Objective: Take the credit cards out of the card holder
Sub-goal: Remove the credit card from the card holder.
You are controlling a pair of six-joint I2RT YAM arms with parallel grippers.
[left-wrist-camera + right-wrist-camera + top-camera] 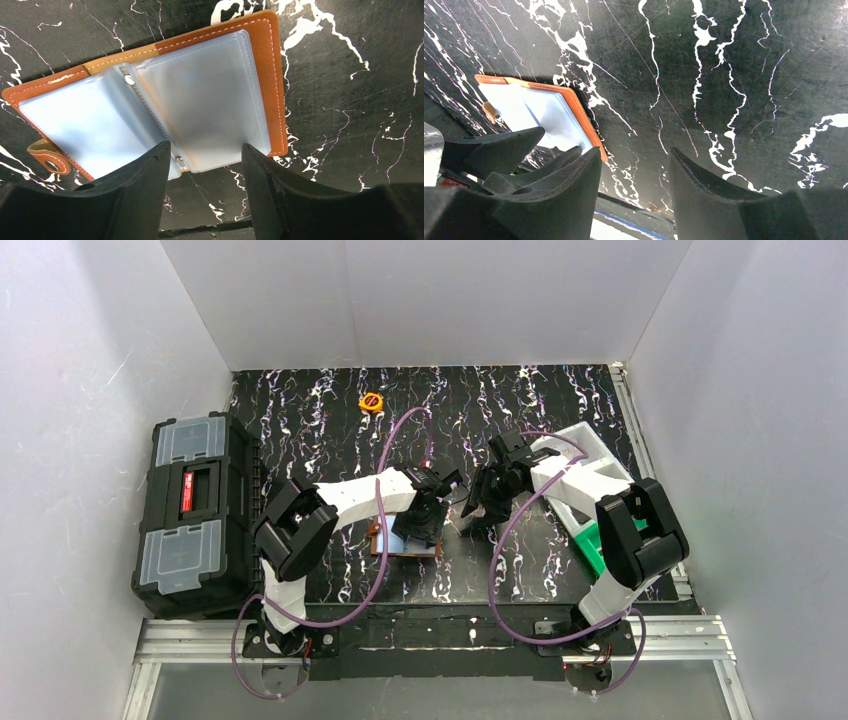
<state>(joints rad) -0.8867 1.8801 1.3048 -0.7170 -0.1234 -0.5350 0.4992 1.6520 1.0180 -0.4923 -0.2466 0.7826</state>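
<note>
**While the card holder (405, 543) lies spread open, both sets of jaws stand apart above the table (560, 410)**

Where the black, white-veined table runs nearest the arm bases, the card holder lies flat just left of centre. Its two brown leather leaves are opened out and its inside faces up. In the left wrist view, shiny pale blue-grey pockets (200, 100) cover both leaves. White stitching runs along the leather border, and a small snap tab (50, 159) sticks out at the lower left corner. The plastic is frosted, so whether the credit cards sit inside the pockets cannot be told.

The left jaws hang directly over the near edge of the holder. They are parted, with one dark finger (135, 192) on each side of the right-hand pocket's lower edge. Nothing is clamped between them. Whether the tips touch the plastic cannot be told.

The right jaws are also parted and empty. They are over bare table just to the right of the holder, whose orange-brown corner (584, 120) shows at the left of the right wrist view.

A black toolbox (195, 515) with grey lids stands at the table's left edge. A green bin (597, 545) sits on the right, partly under the right arm. A small round orange object (371, 401) lies near the far edge, well apart from the holder.
</note>
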